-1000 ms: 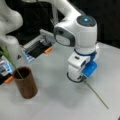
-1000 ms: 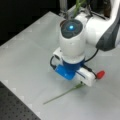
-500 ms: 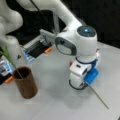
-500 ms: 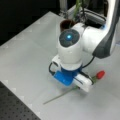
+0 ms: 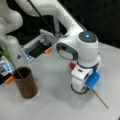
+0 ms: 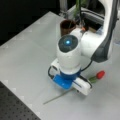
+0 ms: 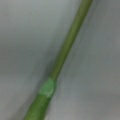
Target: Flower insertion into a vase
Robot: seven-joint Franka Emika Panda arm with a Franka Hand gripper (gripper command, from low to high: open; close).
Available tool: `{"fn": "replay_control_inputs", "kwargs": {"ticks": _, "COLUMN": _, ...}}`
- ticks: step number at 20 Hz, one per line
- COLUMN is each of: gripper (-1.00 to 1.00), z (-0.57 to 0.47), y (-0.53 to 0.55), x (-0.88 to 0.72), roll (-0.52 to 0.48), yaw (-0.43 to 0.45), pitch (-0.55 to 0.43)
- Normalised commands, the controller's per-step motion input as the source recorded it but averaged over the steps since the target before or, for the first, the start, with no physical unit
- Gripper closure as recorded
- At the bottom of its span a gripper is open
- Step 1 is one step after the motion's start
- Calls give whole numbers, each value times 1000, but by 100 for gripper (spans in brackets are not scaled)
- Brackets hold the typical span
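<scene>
A flower lies flat on the grey table, its red bud (image 5: 72,65) (image 6: 100,74) on one side of the arm's hand and its thin green stem (image 5: 100,97) (image 6: 56,97) poking out on the other. The gripper (image 5: 81,90) (image 6: 71,88) is low over the middle of the stem, down at the table, and the white and blue hand hides its fingers. Only the stem (image 7: 65,52) against the table fills the wrist view, very close. The brown vase (image 5: 26,85) (image 6: 67,26) stands upright well away from the hand, with a green stalk (image 5: 10,60) in it.
A grey box with orange parts (image 5: 37,48) sits behind the vase. The arm's white base (image 5: 10,47) rises at a front view's left. A dark perforated board (image 6: 15,107) borders the table at a front view's bottom left.
The hand has come down lower over the flower's stem. The flower and the vase have stayed where they were.
</scene>
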Motion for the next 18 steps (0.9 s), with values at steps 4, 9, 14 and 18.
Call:
{"fn": "replay_control_inputs", "kwargs": {"ticks": 4, "gripper": -100, "z": -43, "y": 65, "x": 319, "roll": -321, "yaw": -20, "pitch": 56}}
{"fn": "replay_control_inputs", "kwargs": {"ticks": 9, "gripper": -100, "z": -37, "y": 125, "x": 291, "roll": -322, "yaw": -30, "pitch": 76}}
{"fn": "replay_control_inputs", "kwargs": {"ticks": 14, "gripper": 100, "z": -14, "y": 176, "x": 261, "roll": -315, "yaw": -24, "pitch": 94}}
{"fn": "replay_control_inputs", "kwargs": {"ticks": 18, "gripper": 100, "z": -57, "y": 112, "x": 283, "roll": -255, "yaw": 11, "pitch": 75}}
